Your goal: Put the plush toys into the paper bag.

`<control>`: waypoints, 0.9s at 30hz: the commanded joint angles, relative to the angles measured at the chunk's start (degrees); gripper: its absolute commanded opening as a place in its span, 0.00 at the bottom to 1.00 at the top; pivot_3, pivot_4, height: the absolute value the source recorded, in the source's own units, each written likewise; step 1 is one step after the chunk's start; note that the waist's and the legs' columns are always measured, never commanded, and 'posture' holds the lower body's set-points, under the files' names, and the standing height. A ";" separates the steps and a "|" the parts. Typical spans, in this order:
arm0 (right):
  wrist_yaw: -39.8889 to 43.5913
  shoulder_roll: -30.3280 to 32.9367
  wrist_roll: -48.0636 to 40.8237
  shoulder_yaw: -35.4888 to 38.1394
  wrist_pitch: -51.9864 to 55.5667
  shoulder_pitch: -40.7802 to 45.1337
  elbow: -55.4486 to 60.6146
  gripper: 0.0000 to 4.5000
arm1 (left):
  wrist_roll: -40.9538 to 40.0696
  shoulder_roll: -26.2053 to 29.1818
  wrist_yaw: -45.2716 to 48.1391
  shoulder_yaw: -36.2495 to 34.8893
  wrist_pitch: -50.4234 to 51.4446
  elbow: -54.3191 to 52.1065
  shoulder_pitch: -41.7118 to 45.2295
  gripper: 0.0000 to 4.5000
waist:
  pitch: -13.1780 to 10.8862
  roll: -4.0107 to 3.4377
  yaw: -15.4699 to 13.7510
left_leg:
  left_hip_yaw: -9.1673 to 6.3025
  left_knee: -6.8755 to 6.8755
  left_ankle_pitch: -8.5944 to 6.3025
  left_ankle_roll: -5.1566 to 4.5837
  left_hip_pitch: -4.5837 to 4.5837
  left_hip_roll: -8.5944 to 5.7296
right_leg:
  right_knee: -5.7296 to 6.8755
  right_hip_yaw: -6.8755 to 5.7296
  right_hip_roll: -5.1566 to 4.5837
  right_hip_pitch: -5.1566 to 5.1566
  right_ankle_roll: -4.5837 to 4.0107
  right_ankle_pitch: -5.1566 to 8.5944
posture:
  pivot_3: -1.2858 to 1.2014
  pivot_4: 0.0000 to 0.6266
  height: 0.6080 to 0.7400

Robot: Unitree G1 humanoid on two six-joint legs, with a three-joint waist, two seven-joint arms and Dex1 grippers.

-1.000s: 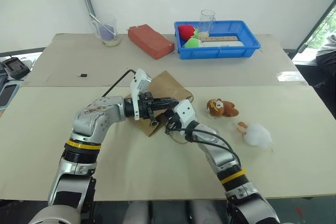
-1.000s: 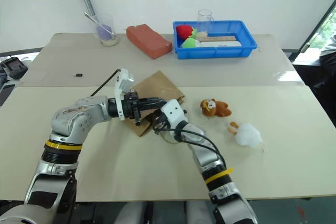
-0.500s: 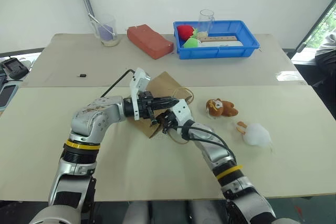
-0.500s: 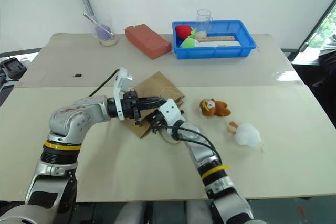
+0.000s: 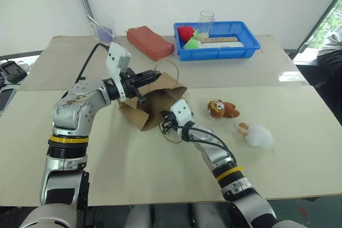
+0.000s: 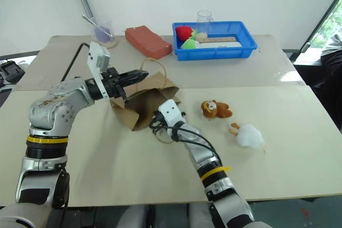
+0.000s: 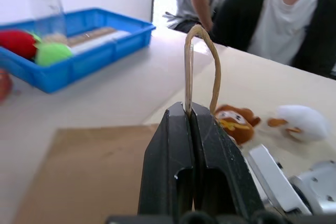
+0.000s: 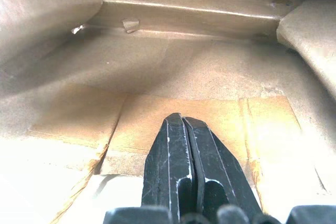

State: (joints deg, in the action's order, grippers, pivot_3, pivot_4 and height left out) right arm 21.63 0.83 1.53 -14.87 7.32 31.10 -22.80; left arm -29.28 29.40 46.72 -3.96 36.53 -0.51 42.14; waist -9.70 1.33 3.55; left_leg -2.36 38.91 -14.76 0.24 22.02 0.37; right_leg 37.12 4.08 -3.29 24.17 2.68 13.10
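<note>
Creased kraft paper bag (image 5: pixel 152 100), cord loop (pinched), fluffy plush toys (image 5: pixel 240 124)

My two head views look down over the tabletop (image 5: pixel 160 174), sharing it. My left wrist camera faces the blue tray (image 7: pixel 84 51); my right sits close inside the paper bag (image 8: pixel 173 66).

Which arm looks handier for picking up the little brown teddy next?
The right. Its gripper sits at the paper bag mouth, close to the brown toy; the left gripper is shut on the bag's handle.
</note>
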 commanded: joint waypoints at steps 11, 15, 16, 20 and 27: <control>-0.74 0.20 1.54 -0.77 5.29 -0.71 -1.62 0.00 | 1.68 1.08 -2.18 -0.35 -5.90 -7.76 5.83 0.00 | 0.03 0.03 0.27 | -0.04 -0.02 0.00 0.01 -0.01 0.00 | 0.00 -0.01 0.01 -0.01 0.00 0.00 | 0.52 0.24 1.00; -0.39 0.24 1.76 -1.46 5.99 -0.95 -1.54 0.00 | 5.92 1.30 -4.21 -0.14 -11.66 -8.06 7.81 0.00 | 0.03 0.03 0.26 | -0.04 -0.03 0.00 0.01 -0.02 -0.01 | 0.00 -0.02 0.01 -0.02 0.00 0.00 | 0.52 0.24 1.00; -0.24 0.25 1.78 -1.65 6.05 -0.98 -1.56 0.00 | 7.61 1.39 -4.84 0.08 -13.91 -7.92 8.30 0.00 | 0.03 0.03 0.26 | -0.04 -0.04 0.00 0.01 -0.02 -0.01 | 0.00 -0.02 0.01 -0.01 0.00 0.00 | 0.52 0.24 1.00; 0.29 0.27 1.86 -2.20 6.02 -0.93 -1.85 0.00 | 12.69 1.32 -6.89 0.52 -20.79 -7.45 9.82 0.00 | 0.03 0.03 0.25 | -0.04 -0.04 0.01 0.01 -0.01 -0.01 | -0.02 -0.02 0.01 -0.01 0.00 0.00 | 0.52 0.24 1.00; 0.91 -0.13 1.87 -2.26 4.95 -0.07 -2.68 0.00 | 15.77 2.76 -3.94 3.04 -26.96 -9.61 4.85 0.00 | 0.05 0.01 0.48 | -0.01 -0.08 0.01 0.01 -0.04 -0.01 | -0.02 0.00 0.02 0.00 0.00 0.00 | 0.52 0.24 1.00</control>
State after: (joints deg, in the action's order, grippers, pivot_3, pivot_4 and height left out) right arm 22.31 0.57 2.16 -16.27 10.70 32.15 -22.88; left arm -12.79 31.86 42.07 -1.00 10.18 -7.61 47.60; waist -9.65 1.34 4.03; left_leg -2.36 38.81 -14.75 0.25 21.95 0.36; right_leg 37.10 4.08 -3.27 24.17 2.68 13.10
